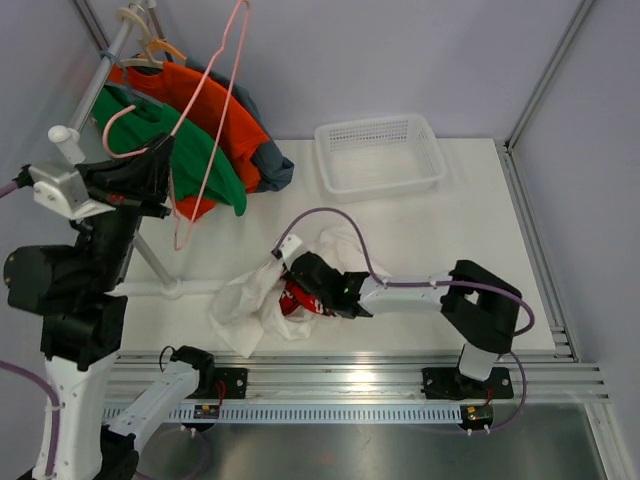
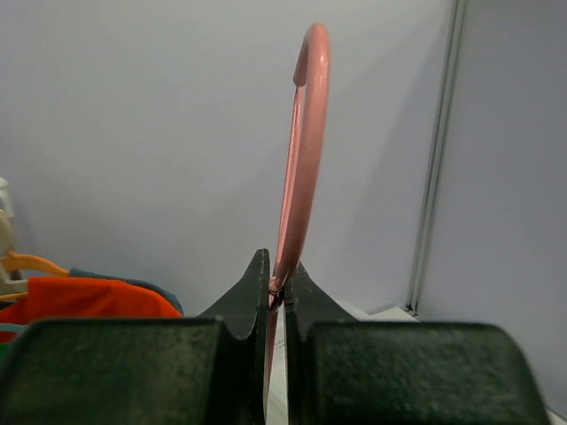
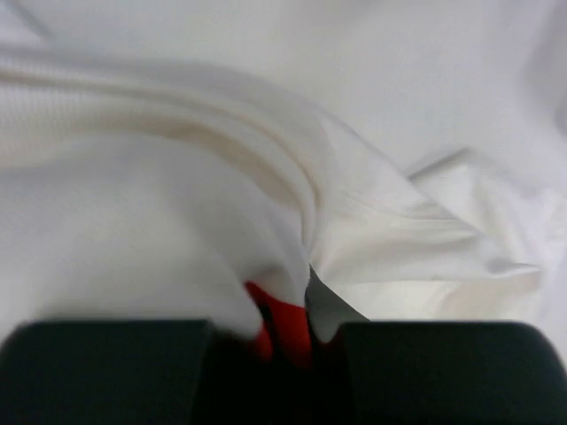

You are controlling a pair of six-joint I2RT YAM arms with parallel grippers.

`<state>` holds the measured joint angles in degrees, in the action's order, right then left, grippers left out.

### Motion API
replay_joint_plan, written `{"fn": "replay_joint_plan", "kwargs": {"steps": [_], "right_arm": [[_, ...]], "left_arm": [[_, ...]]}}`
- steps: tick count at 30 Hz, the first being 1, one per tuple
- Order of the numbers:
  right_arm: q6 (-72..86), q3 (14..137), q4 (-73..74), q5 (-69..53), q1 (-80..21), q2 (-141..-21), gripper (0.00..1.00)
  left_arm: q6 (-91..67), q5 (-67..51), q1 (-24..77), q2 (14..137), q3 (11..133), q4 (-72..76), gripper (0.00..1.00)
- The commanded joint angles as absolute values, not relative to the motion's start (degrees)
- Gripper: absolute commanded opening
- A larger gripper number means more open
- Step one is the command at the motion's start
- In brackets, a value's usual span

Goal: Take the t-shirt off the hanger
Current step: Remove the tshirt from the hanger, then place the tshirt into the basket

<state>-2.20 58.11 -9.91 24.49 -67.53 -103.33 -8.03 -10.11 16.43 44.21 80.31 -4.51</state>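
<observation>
two arms working: left claw (image 2: 276, 276) is pinching one pink hanger (image 2: 306, 133); right claw (image 3: 285, 324) is pinching one white t-shirt (image 1: 245, 300), lying crumpled on the surface (image 1: 470, 230) near one basket (image 1: 370, 125).

hanger (image 2: 301, 159): pink, thin and bare; we see it upright, raised beside the rack (image 1: 108, 52) at left.
shirt (image 1: 245, 300): white with red print; we find it crumpled on the table (image 1: 450, 230), off the hanger.
</observation>
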Motion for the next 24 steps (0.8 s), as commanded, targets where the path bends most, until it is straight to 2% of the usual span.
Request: {"fn": "replay_joint_plan", "kwargs": {"steps": [1,9,14,18,21,24], "right_arm": [[-0.87,63.6,-10.4,28.12,-64.7,-92.22,0.0],[-5.09,84.97,-0.35,28.04,-56.09,-88.59,0.0],[-9.04,104.29,4.47,26.45,-49.75,-92.01,0.0],[-11.95,121.34,4.66,25.49,-43.79,-100.95,0.0],[-13.09,141.68,5.27,24.17,-39.92,-111.13,0.0],[-17.91,152.36,-3.02,24.61,-38.68,-120.37,0.0]], "left_arm": [[-4.57,-5.45,16.17,40.8,82.0,-9.05,0.0],[-3.34,-4.39,16.17,33.14,78.84,-13.79,0.0],[-3.08,-6.24,16.17,30.15,75.5,-15.2,0.0],[-2.11,-7.03,16.17,27.78,72.78,-15.12,0.0],[-0.62,-7.21,16.17,27.33,71.63,-15.82,0.0],[1.39,-7.12,16.17,27.42,70.93,-16.87,0.0]]}}
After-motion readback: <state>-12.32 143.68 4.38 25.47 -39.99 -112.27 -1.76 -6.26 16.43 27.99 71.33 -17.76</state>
